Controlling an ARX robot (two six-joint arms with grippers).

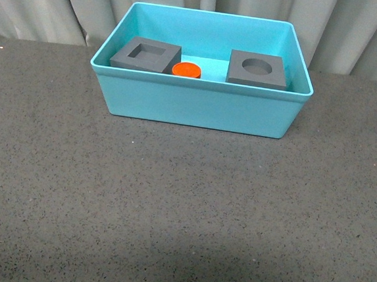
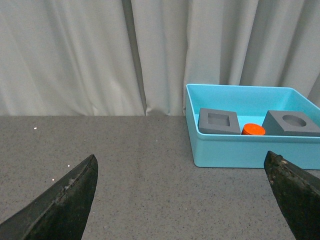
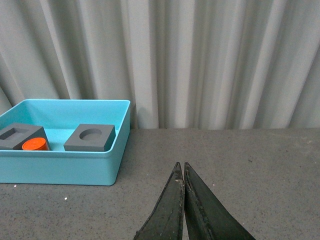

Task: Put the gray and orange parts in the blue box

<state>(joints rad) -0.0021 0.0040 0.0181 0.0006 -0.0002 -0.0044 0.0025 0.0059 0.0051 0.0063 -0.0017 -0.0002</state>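
Left claw (image 2: 182, 200) gapes wide, right claw (image 3: 183, 172) pinched closed, both empty; gray cubes (image 1: 146, 55) and orange cylinder (image 1: 187, 69) sit in the blue box (image 1: 198, 105) ahead.

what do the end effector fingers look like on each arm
Only the fingers show, in the wrist views; the front view shows no arm. The left end effector has two black, matte fingers with a rough, grainy surface, each tapering to a point. The right end effector has the same dark, wedge-shaped fingers, narrowing to thin tips. No cables or markings are visible.
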